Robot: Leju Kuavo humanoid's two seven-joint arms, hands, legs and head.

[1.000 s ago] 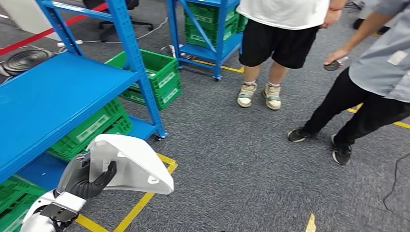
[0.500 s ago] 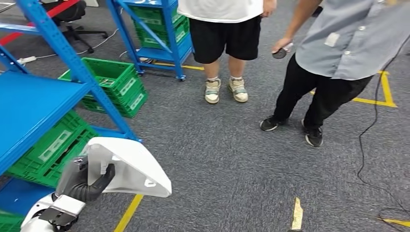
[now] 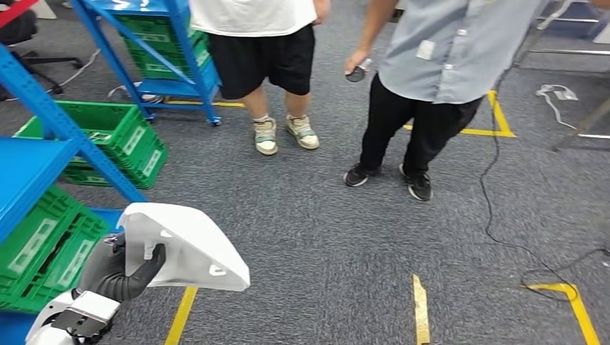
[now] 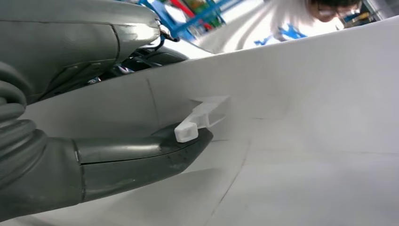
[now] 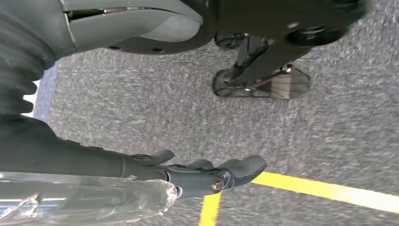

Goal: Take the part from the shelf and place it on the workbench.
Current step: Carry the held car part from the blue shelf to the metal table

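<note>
My left hand (image 3: 119, 269) grips a large white moulded part (image 3: 183, 248) at the lower left of the head view, held above the grey carpet. The thumb lies across the part's inner face beside a small white clip. Seen from the left wrist, that thumb (image 4: 136, 160) presses against the white part (image 4: 306, 132) at the clip (image 4: 197, 122). My right hand (image 5: 188, 176) hangs over the carpet in its wrist view, fingers stretched out and holding nothing.
Blue shelving (image 3: 43, 154) stands at the left with green crates (image 3: 108, 140) under and beside it. Two people (image 3: 424, 57) stand ahead on the carpet; one holds a small dark object (image 3: 355, 72). Yellow floor tape (image 3: 421, 309) and black cables (image 3: 503, 237) cross the floor.
The camera has swung to the right: shelf, crates and both people have slid left in the picture. My left hand keeps the same hold on the white part.
</note>
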